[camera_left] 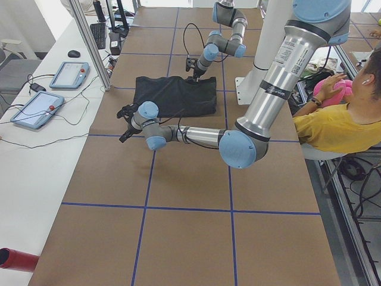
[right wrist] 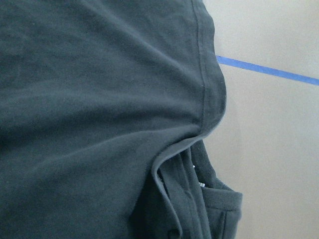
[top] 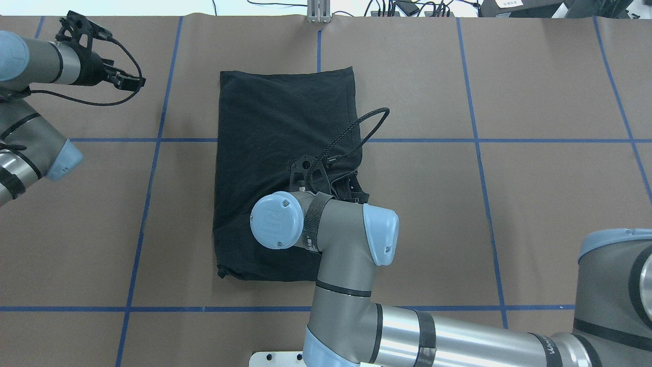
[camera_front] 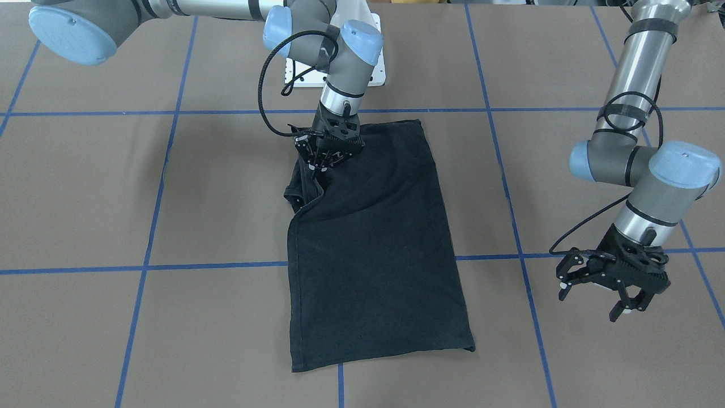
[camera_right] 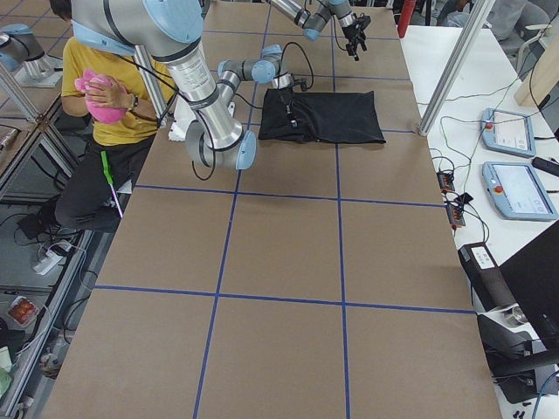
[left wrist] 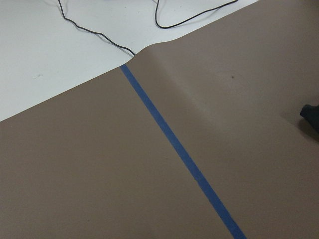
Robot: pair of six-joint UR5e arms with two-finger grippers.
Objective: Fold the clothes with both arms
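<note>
The black fabric T-shirt [camera_front: 374,238], folded into a long rectangle, lies flat at the middle of the brown surface [camera_front: 85,187], which is marked with blue tape lines [camera_front: 161,187]. The black two-finger right end effector [camera_front: 322,161] is clamped on a bunched fold at the shirt's side edge. The black two-finger left end effector [camera_front: 592,297] hovers over the surface with its fingers apart, well clear of the shirt.

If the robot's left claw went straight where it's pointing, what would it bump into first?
Probably the brown paper covering the table, near a blue tape line. The left gripper hangs open, tilted downward, well aside from the T-shirt; its wrist camera shows mostly paper and tape ahead.
</note>
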